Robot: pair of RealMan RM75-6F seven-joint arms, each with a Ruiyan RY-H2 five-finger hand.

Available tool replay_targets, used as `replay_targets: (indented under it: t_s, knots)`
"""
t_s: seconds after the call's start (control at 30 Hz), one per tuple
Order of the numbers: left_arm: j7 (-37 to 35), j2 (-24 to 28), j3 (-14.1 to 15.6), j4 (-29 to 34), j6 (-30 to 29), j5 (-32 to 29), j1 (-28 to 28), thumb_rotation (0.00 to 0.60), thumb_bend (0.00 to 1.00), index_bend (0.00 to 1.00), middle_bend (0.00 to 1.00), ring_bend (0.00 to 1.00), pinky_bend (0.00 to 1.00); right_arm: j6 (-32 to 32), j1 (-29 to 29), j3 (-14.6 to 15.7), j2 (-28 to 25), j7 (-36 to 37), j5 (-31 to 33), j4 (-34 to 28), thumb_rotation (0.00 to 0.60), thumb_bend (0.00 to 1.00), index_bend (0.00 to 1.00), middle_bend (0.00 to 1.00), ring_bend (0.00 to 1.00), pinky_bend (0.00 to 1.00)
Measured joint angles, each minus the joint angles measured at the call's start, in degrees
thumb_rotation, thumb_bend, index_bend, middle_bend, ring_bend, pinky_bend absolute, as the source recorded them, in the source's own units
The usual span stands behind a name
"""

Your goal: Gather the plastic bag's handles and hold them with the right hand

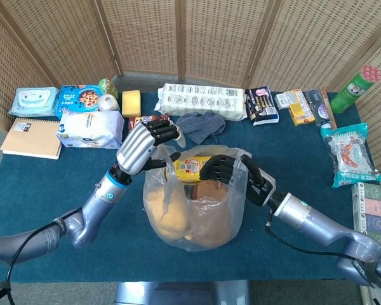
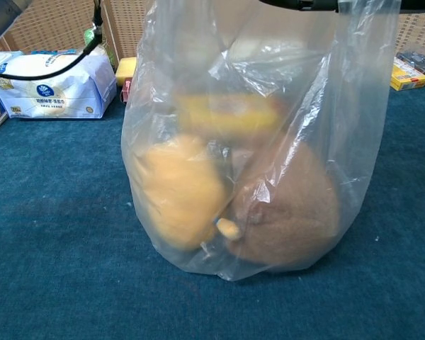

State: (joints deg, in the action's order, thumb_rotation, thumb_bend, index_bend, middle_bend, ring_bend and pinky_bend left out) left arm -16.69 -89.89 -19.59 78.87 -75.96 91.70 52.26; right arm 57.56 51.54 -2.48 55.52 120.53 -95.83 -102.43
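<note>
A clear plastic bag [image 1: 193, 213] stands mid-table on the blue cloth, holding yellow and brown rounded items and a yellow box. My left hand [image 1: 140, 147] is raised at the bag's left side and pinches the left handle [image 1: 170, 166], pulling it up. At the bag's right rim, my right hand [image 1: 223, 170] grips the right handle with its fingers curled. In the chest view the bag [image 2: 269, 177] fills the middle, stretched upward on both sides. Only the dark underside of the right hand [image 2: 319, 4] shows at the top edge there.
Behind the bag lie a grey cloth [image 1: 200, 125], a long white pack [image 1: 204, 100], a cookie box [image 1: 143, 121] and a yellow sponge [image 1: 131, 101]. A white tissue pack [image 1: 89, 129] and a notebook [image 1: 30, 137] sit far left. Snack packs [image 1: 350, 152] line the right edge.
</note>
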Motion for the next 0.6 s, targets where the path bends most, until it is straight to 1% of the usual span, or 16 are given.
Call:
replay_targets:
  t_s: [0.03, 0.1, 0.2, 0.37, 0.6]
  knots:
    - [0.4, 0.2, -0.2, 0.3, 0.1, 0.0, 0.2, 0.600, 0.24, 0.45, 0.30, 0.18, 0.31, 0.0, 0.0, 0.0, 0.0, -0.1, 0.0, 0.0, 0.176, 0.20, 0.33, 0.36, 0.28, 0.17]
    - [1.3, 0.8, -0.7, 1.0, 0.4, -0.3, 0.6, 0.600, 0.22, 0.36, 0.23, 0.09, 0.21, -0.2, 0.1, 0.0, 0.2, -0.6, 0.1, 0.2, 0.177, 0.20, 0.33, 0.36, 0.27, 0.17]
    - [3.1, 1.6, -1.7, 2.6, 1.3, -1.4, 1.3, 0.600, 0.20, 0.28, 0.17, 0.03, 0.15, -0.4, 0.1, 0.0, 0.6, -1.0, 0.3, 0.3, 0.175, 0.20, 0.33, 0.35, 0.26, 0.16]
    - [6.1, 2.8, -3.5, 5.4, 3.4, -4.0, 2.8, 0.600, 0.19, 0.26, 0.16, 0.01, 0.13, -0.5, 0.3, -0.1, 1.1, -1.4, 0.2, 0.4, 0.174, 0.19, 0.33, 0.35, 0.25, 0.14]
    - [9.3, 3.7, -4.8, 7.9, 5.2, -6.2, 4.6, 0.600, 0.18, 0.24, 0.15, 0.01, 0.13, -0.4, 0.4, -0.1, 1.3, -1.4, 0.0, 0.4, 0.173, 0.18, 0.33, 0.34, 0.24, 0.12]
